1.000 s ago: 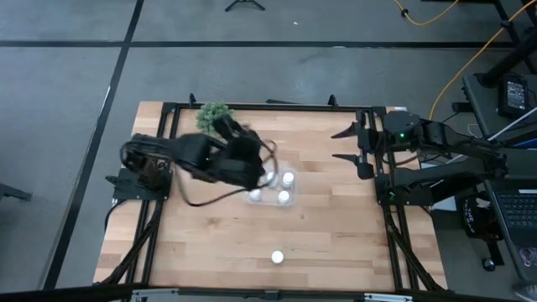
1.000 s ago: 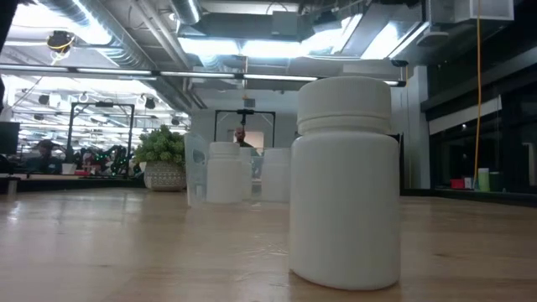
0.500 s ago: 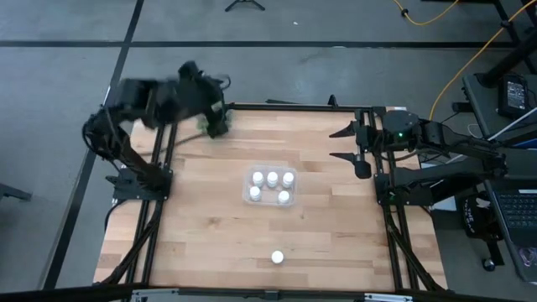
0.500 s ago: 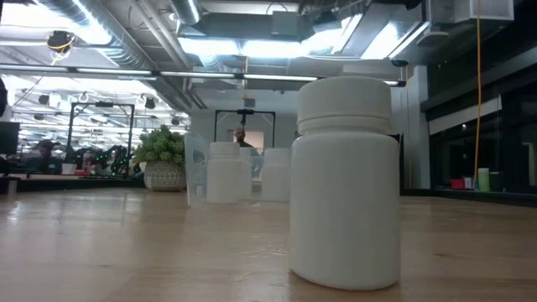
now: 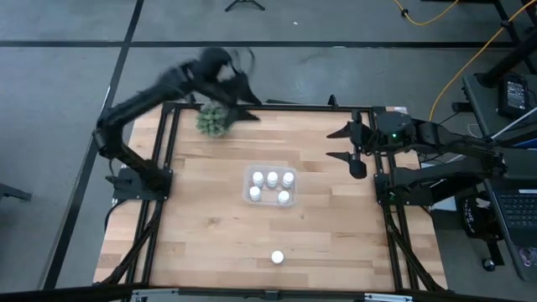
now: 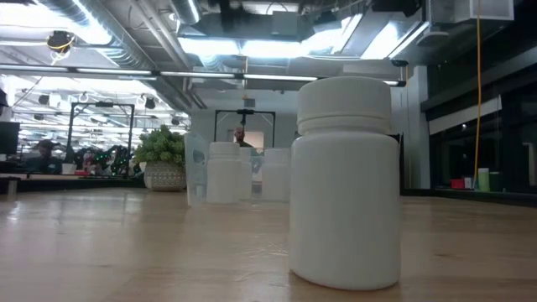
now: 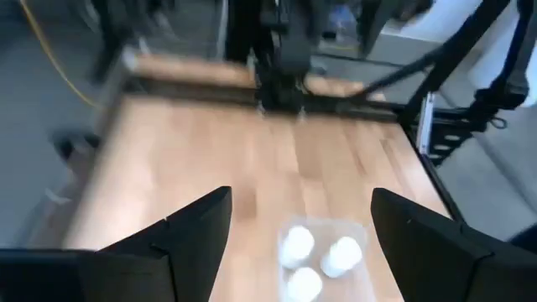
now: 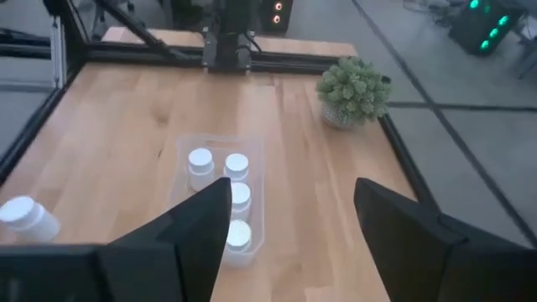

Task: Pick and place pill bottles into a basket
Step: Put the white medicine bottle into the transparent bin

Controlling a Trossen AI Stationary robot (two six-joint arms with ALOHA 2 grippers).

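The clear basket point(image 5: 270, 186) lies mid-table with several white pill bottles point(image 5: 273, 178) standing in it; it also shows in the right wrist view point(image 8: 222, 197) and the left wrist view point(image 7: 323, 252). One more bottle point(image 5: 277, 257) stands alone near the table's front edge, large in the low view point(image 6: 346, 180). My left gripper point(image 7: 298, 226) is open and empty, raised high over the far left corner point(image 5: 248, 107). My right gripper point(image 5: 334, 144) is open and empty at the right edge, also shown in its own wrist view point(image 8: 289, 218).
A green bushy plant point(image 5: 213, 119) in a pot stands at the far left corner, right under my left arm. Black frame rails point(image 5: 159, 210) run along the table's left and right edges. Bare wood lies between the basket and the lone bottle.
My left gripper has moved from over the basket and swung back toward the table's far left corner, ending high above the plant. The basket and its bottles have stayed where they were, and so has the lone bottle.
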